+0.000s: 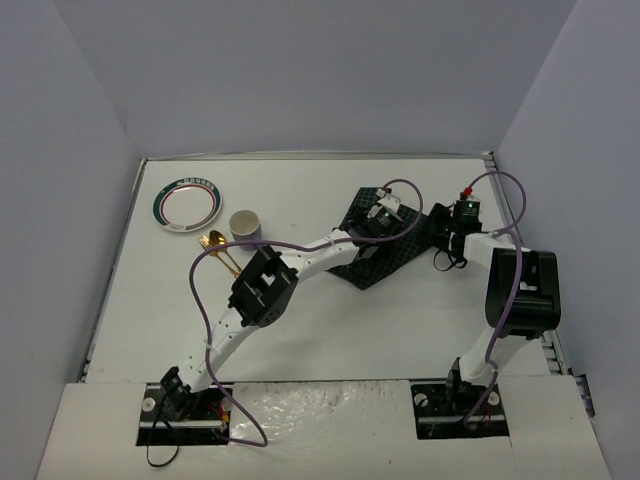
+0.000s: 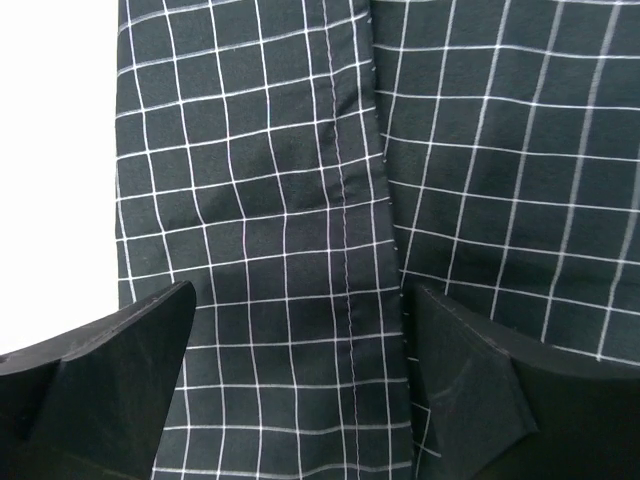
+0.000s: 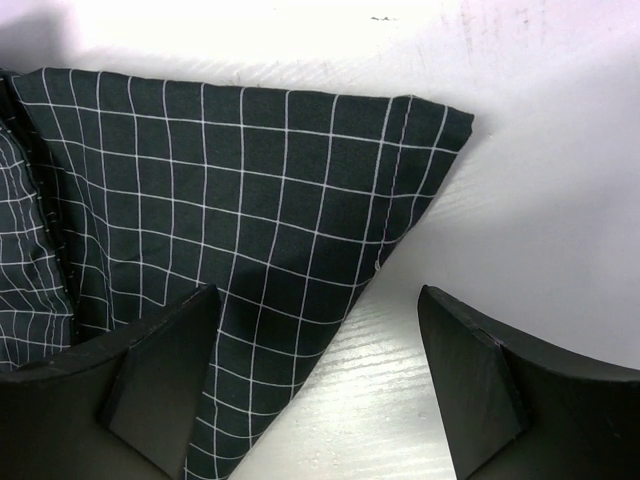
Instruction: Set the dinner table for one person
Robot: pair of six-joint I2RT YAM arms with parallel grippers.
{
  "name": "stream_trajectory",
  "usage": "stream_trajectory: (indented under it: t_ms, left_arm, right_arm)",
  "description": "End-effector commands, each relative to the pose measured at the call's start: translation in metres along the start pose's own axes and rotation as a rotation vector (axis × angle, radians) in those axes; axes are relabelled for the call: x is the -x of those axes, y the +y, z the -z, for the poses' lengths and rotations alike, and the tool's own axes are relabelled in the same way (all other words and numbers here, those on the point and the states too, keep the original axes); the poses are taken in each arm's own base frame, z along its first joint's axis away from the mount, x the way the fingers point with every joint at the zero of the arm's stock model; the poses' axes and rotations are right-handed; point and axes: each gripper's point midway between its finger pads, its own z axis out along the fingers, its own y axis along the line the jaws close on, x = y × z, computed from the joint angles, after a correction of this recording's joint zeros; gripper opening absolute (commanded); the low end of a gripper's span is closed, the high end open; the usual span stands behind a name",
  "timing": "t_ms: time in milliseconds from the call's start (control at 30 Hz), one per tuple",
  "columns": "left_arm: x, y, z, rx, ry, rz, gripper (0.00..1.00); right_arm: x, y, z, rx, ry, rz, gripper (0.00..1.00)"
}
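Note:
The white dinner table (image 1: 350,330) carries a dark green checked cloth (image 1: 392,260) right of centre. My left gripper (image 1: 378,222) hovers just over the cloth. In the left wrist view it (image 2: 302,300) is open, and a stitched hem of the cloth (image 2: 260,150) runs between the jaws. My right gripper (image 1: 448,240) sits at the cloth's right side. In the right wrist view it (image 3: 320,295) is open astride the cloth's slanting edge, with one finger over the cloth (image 3: 230,180) and the other over bare table (image 3: 520,200). Neither gripper holds anything.
A white plate with a green rim (image 1: 187,207) lies at the far left. A pale cup (image 1: 245,225) stands beside it. Gold cutlery (image 1: 215,248) lies just in front of the cup. Grey walls enclose the table on three sides.

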Motion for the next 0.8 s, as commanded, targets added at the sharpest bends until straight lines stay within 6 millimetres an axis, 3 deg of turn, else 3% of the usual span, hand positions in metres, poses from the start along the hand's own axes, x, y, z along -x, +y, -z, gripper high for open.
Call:
stream_trajectory:
  t_ms: [0,100,200,233,300,333,433,500,600,667,700,767]
  left_arm:
    - [0.034,0.014,0.012,0.045,-0.072,0.030,0.75]
    - [0.029,0.021,0.007,0.057,-0.062,0.042,0.66]
    - [0.025,0.033,0.004,0.074,-0.044,0.051,0.45]
    - [0.023,0.038,0.002,0.080,-0.038,0.054,0.42]
    - [0.027,0.049,0.005,0.084,-0.040,0.077,0.17]
    - [0.029,0.054,0.007,0.085,-0.042,0.086,0.09]
    - [0.034,0.066,0.015,0.075,-0.051,0.096,0.00]
    - [0.056,0.075,0.038,0.065,-0.096,0.108,0.00]
    - [0.080,0.088,0.070,0.055,-0.141,0.110,0.00]
    - [0.104,0.099,0.104,0.040,-0.190,0.136,0.00]
    - [0.108,0.101,0.110,0.037,-0.196,0.143,0.00]
    - [0.122,0.111,0.148,0.013,-0.227,0.188,0.00]
  right_arm:
    - [0.024,0.011,-0.004,0.048,-0.063,0.009,0.75]
    - [0.024,0.010,-0.009,0.046,-0.062,0.006,0.69]
    - [0.020,0.008,-0.016,0.040,-0.043,0.005,0.54]
    - [0.022,0.009,-0.016,0.042,-0.046,0.007,0.53]
    - [0.024,0.007,-0.018,0.032,-0.048,0.009,0.31]
    - [0.027,0.007,-0.018,0.026,-0.053,0.010,0.21]
    - [0.042,0.010,-0.013,0.017,-0.088,0.019,0.00]
    - [0.055,0.013,-0.003,0.004,-0.110,0.032,0.00]
    - [0.092,0.019,0.028,-0.025,-0.205,0.052,0.00]
    - [0.107,0.021,0.050,-0.050,-0.241,0.070,0.00]
    - [0.110,0.023,0.056,-0.052,-0.248,0.080,0.00]
    - [0.131,0.029,0.091,-0.071,-0.287,0.098,0.00]
